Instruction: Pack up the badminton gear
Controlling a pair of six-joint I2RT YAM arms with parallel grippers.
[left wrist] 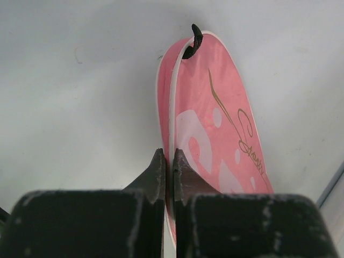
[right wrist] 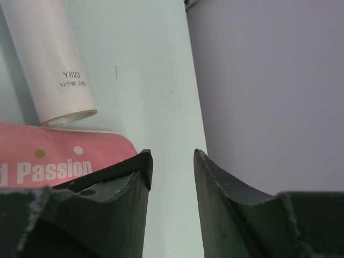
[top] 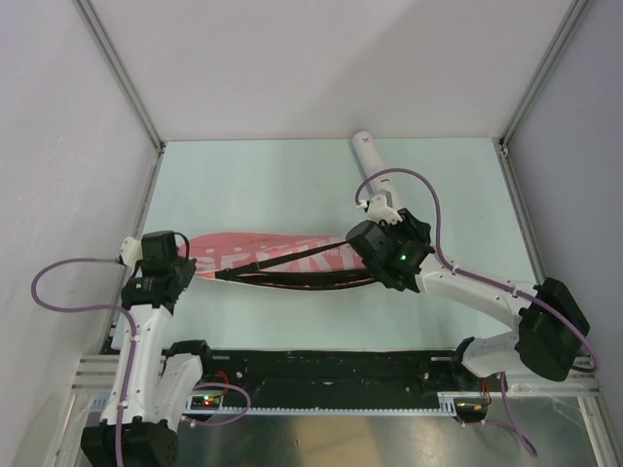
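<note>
A: While the left gripper (left wrist: 166, 157) sits at the left end of the pink racket-shaped fabric bag (top: 255, 251), what are its fingers doing?
B: Pressed almost together, pinching the bag's white-piped edge. Small black loop (left wrist: 193, 42) at the bag's rounded tip, beyond the fingers.
A: Where's the bag?
B: Flat on the pale green table (top: 253, 185), lengthwise left to right, between the two arms. Black strap (top: 292, 274) trails along its near side.
A: Right gripper (right wrist: 172, 157)?
B: Over the bag's right end, fingers spread, only bare table in the gap. One finger is above the pink fabric with white "Passion" lettering; can't tell if it touches.
A: Anything else?
B: Long white cylindrical tube (top: 368, 151), lying behind the right gripper, angled toward the far wall, near end just beside the bag's edge, "Y623" printed on it
</note>
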